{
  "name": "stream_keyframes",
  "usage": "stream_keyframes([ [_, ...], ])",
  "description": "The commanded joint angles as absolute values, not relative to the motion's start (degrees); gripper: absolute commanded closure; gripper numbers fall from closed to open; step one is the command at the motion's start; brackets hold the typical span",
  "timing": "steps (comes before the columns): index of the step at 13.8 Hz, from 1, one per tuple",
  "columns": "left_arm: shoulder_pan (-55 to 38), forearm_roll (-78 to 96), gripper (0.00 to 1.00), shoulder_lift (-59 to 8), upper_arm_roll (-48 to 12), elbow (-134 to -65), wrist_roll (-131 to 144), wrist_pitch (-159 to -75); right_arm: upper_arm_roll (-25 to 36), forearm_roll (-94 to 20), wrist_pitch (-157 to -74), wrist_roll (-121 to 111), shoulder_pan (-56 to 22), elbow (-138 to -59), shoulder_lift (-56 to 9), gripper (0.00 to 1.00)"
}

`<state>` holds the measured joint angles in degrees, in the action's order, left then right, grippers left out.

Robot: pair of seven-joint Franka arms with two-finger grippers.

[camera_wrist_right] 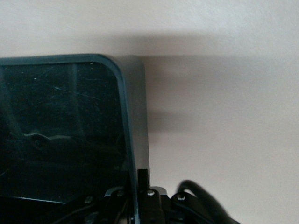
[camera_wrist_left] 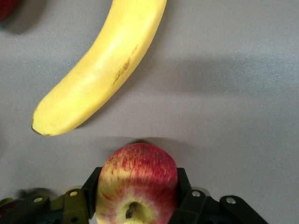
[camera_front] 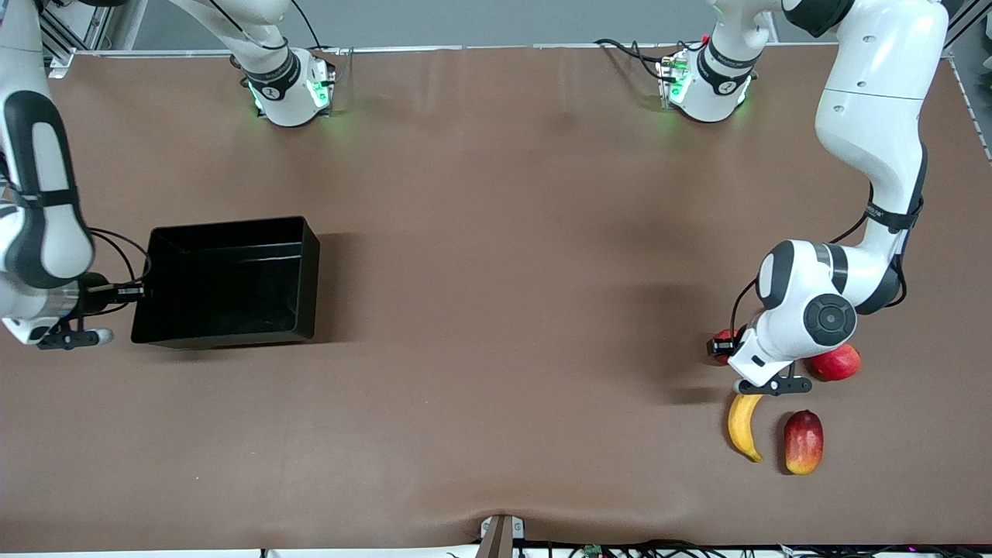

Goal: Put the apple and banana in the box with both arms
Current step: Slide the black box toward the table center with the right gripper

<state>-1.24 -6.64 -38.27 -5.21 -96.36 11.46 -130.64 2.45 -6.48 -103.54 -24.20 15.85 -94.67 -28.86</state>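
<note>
A: Nearest the front camera, at the left arm's end, I see the banana [camera_front: 744,426], its long axis running toward the bases.
B: The left gripper [camera_wrist_left: 135,205]?
A: Just above it, fingers bracketing the apple [camera_wrist_left: 138,184].
B: Farther off?
A: My right gripper [camera_wrist_right: 138,205] is clamped on the box [camera_front: 232,283] wall.

The apple [camera_wrist_left: 138,184], red streaked with yellow, stem dimple showing, sits between the left gripper's [camera_wrist_left: 137,205] fingers at the left arm's end of the table. The banana [camera_front: 744,426], long, curved and yellow, lies on the table just beside it, nearer the front camera. The black box [camera_front: 225,280] rests toward the right arm's end, its wall pinched by the right gripper [camera_wrist_right: 135,205].
</note>
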Motion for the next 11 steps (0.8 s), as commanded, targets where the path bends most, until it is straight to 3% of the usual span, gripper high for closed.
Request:
stream_keyframes([
  [1,-1.66,-7.12,1.00,-35.86,-5.71,-96.68,12.83,-129.73,2.20,-9.92,-95.12,-21.81,12.93,-88.52,-28.12,1.00],
  [7,-2.98,-7.03,1.00,-32.17,-5.80,-93.61,12.66,-123.33,2.37,-17.39,-94.74,-14.07,-5.41,-87.63,-27.77,1.00],
  [11,-4.48,-6.94,1.00,-30.50,-5.98,-92.72,12.66,-121.20,2.29,-20.30,-105.18,5.22,-18.51,-86.32,-31.36,1.00],
])
